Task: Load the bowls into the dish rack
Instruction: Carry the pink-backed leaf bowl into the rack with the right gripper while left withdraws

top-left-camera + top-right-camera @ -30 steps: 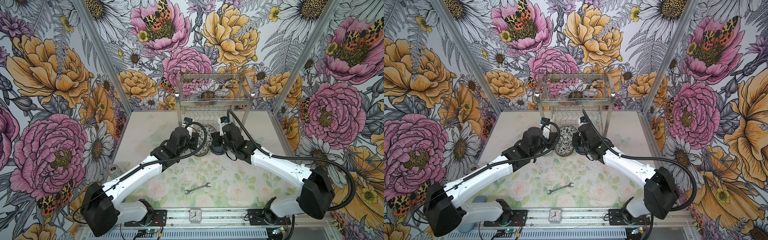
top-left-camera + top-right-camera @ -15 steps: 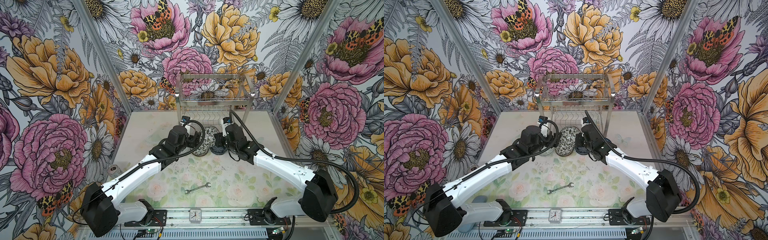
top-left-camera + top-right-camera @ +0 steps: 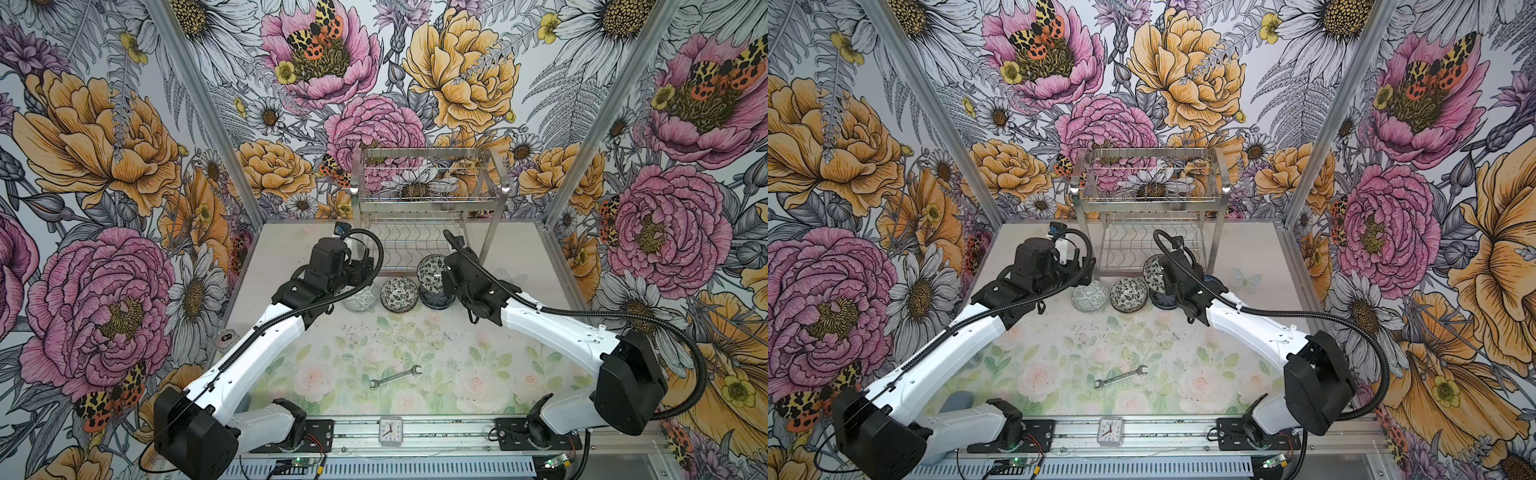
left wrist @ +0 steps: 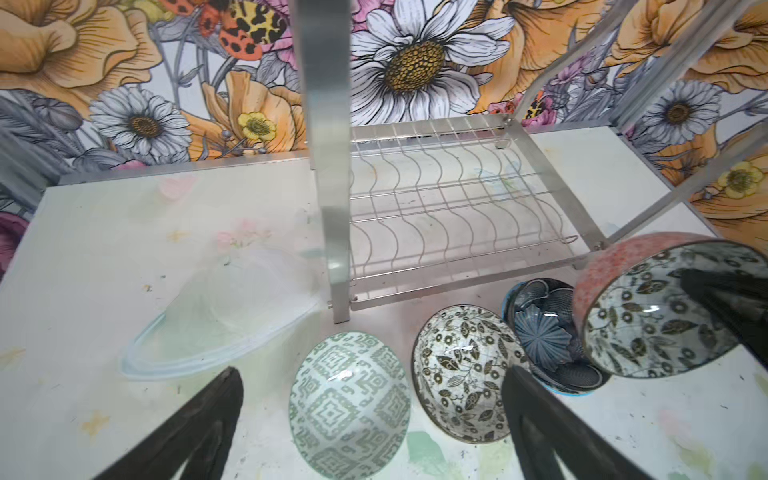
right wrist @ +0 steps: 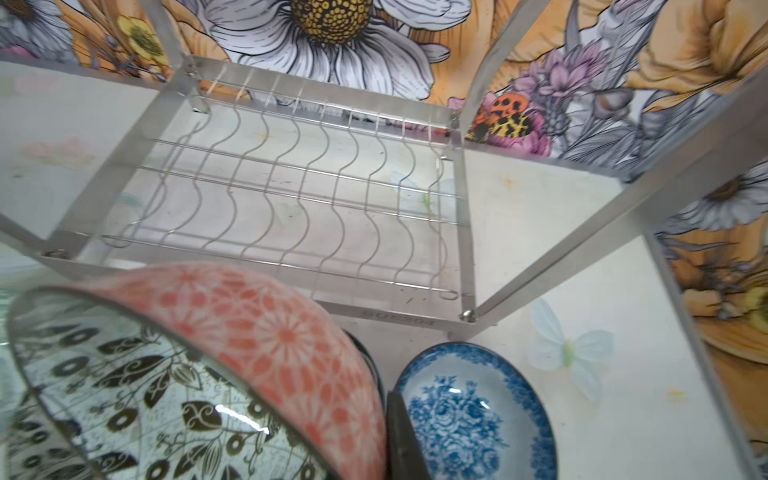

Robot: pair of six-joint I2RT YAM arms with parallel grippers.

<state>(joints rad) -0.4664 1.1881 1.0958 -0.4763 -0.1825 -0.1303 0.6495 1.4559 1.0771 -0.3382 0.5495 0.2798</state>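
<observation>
My right gripper [image 3: 441, 275] is clamped on the pink-sided bowl [image 4: 656, 307], tipped on edge, I judge, to slot into the lower shelf [image 4: 449, 216] of the dish rack [image 3: 428, 199] at the worktop's [image 4: 124, 232] far edge. The left gripper [image 4: 370, 382] hangs spread wide by the green bowl [image 4: 349, 403].

Dish rack [image 3: 428, 199] is standing at back centre of the table [image 3: 291, 257]. Just before it a row is sitting: left bowl [image 3: 360, 297], middle bowl [image 3: 400, 294], then the dark bowl and the blue-and-white bowl at right. I am holding the tilted bowl [image 3: 430, 273] in my right gripper [image 3: 441, 275] above the dark bowl. Wrench [image 3: 395, 377] is lying nearer the front, and the clock [image 3: 390, 431] is sitting on the front rail [image 3: 449, 434].
</observation>
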